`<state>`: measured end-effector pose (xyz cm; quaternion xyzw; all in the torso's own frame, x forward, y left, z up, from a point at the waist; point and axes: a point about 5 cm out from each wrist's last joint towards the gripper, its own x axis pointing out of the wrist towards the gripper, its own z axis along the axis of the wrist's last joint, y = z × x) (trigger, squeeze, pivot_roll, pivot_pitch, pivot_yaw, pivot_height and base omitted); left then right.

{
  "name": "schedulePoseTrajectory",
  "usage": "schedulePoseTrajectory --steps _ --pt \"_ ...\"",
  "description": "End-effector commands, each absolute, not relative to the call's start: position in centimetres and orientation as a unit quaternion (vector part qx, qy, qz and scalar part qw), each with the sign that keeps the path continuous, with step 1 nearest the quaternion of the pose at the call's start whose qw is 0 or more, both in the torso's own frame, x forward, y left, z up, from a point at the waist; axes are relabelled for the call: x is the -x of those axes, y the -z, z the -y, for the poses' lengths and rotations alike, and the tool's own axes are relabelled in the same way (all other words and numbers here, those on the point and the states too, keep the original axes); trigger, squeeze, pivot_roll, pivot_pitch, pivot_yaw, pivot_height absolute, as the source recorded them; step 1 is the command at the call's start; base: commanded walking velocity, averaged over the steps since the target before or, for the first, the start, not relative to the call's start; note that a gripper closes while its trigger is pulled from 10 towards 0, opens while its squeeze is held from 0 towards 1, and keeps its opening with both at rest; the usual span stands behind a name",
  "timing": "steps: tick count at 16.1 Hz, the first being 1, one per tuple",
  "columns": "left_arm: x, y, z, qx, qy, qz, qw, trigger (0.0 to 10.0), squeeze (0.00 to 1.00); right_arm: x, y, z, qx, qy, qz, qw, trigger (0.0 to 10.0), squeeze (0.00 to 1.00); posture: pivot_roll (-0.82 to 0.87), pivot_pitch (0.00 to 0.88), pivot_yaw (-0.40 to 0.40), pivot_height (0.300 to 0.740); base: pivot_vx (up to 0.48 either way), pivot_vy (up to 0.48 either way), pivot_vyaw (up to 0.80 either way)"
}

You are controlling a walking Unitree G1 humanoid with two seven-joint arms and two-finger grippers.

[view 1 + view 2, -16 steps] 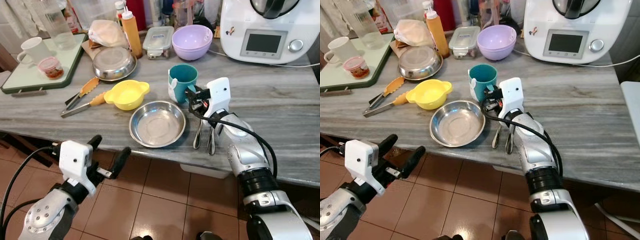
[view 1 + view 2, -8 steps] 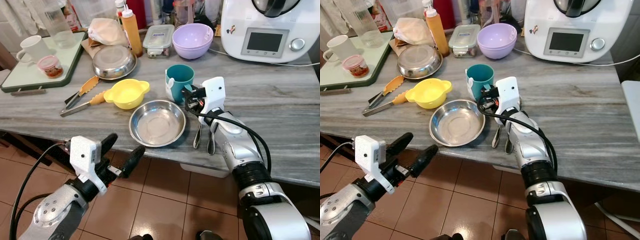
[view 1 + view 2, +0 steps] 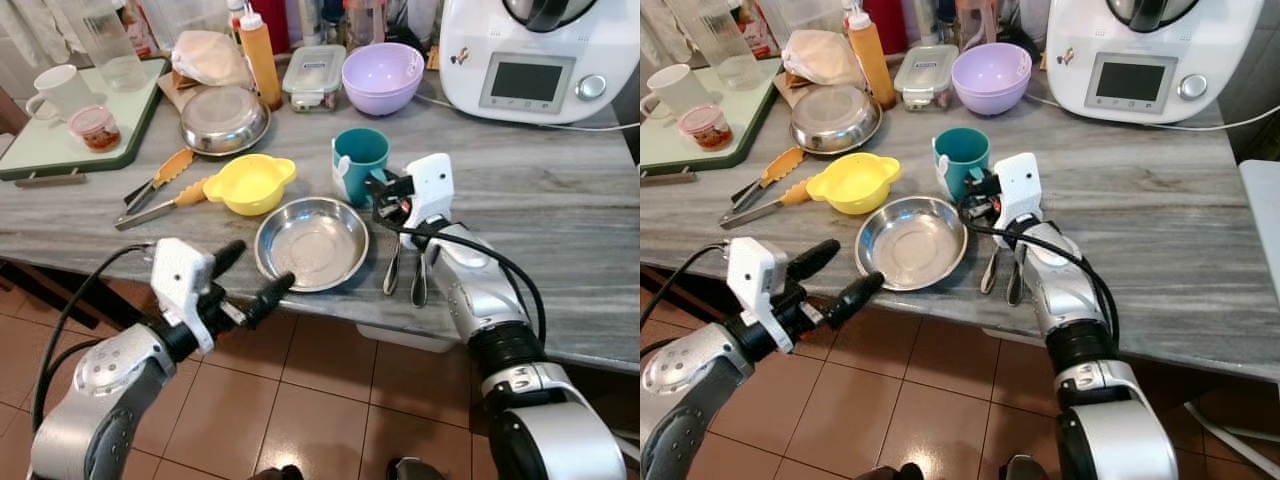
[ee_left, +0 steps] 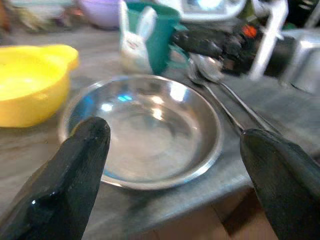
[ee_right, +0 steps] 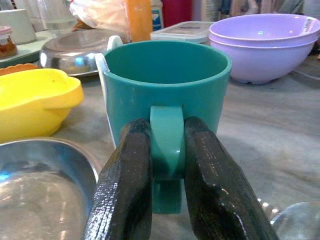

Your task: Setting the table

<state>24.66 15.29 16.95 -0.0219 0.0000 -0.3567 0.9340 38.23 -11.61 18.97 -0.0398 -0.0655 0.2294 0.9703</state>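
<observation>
**Right gripper clamped on cup handle; left gripper wide open at the steel plate**

Right gripper [image 3: 385,192] sat at the counter in the left eye view, fingers closed on the handle of the teal cup [image 3: 362,160]. Cup stood upright on the grey counter [image 3: 560,200], just behind the steel plate [image 3: 311,243] and beside two spoons [image 3: 404,272] that lay with their long axes running toward the counter's front edge, bowls toward the cup. Left gripper [image 3: 251,279] hung just in front of the front edge, above counter height, fingers spread apart, holding nothing, aimed at the plate. Left arm was nearer the plate; right arm already had the cup.

Right eye view: same layout. Yellow bowl [image 3: 853,183] sat to the left of the plate, tongs [image 3: 762,190] further left, purple bowl [image 3: 991,78] well behind the cup.

Left wrist view: plate [image 4: 142,131] lay straight ahead between the two spread fingers [image 4: 70,185], rim near the counter edge, cup and spoons beyond it. Judgement: the plate rim was the next grasp, approached from the front edge.

Right wrist view: both fingers [image 5: 127,190] pinched the handle [image 5: 167,145] from either side, handle facing the wrist, cup [image 5: 162,80] directly ahead. Grip looked centred; a lift should come straight up.
</observation>
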Motion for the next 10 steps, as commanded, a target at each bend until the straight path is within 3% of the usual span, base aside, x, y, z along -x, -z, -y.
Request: schedulePoseTrajectory --steps 1,6,7,8,10 --pt "-24.5 -16.4 -15.5 0.008 0.374 -0.012 0.927 10.0 0.0 -38.3 -19.6 11.1 0.039 -0.24 0.077 0.967 10.0 0.0 -0.16 0.182 0.101 0.74 0.0 0.0 0.0" --pt "-25.3 -15.8 -17.1 -0.017 0.372 -0.024 0.928 10.0 0.0 -38.3 -19.6 11.0 0.042 -0.247 0.079 0.965 10.0 0.02 -0.16 0.179 0.103 0.74 0.0 0.0 0.0" --pt "-25.3 -15.8 -17.2 -0.017 0.37 -0.024 0.929 10.0 0.0 -38.3 -19.6 11.0 0.041 -0.248 0.077 0.965 10.0 0.46 -0.16 0.178 0.104 0.74 0.0 0.0 0.0" --pt "-25.4 -15.8 -17.2 -0.016 0.369 -0.022 0.929 10.0 0.0 -38.3 -19.5 10.9 0.041 -0.249 0.077 0.965 10.0 0.97 -0.17 0.178 0.105 0.74 0.0 0.0 0.0" --pt "-25.3 -15.7 -17.2 -0.015 0.37 -0.021 0.929 10.0 0.0 -38.2 -19.4 10.9 0.041 -0.249 0.076 0.965 10.0 1.0 -0.17 0.179 0.108 0.74 0.0 0.0 0.0"
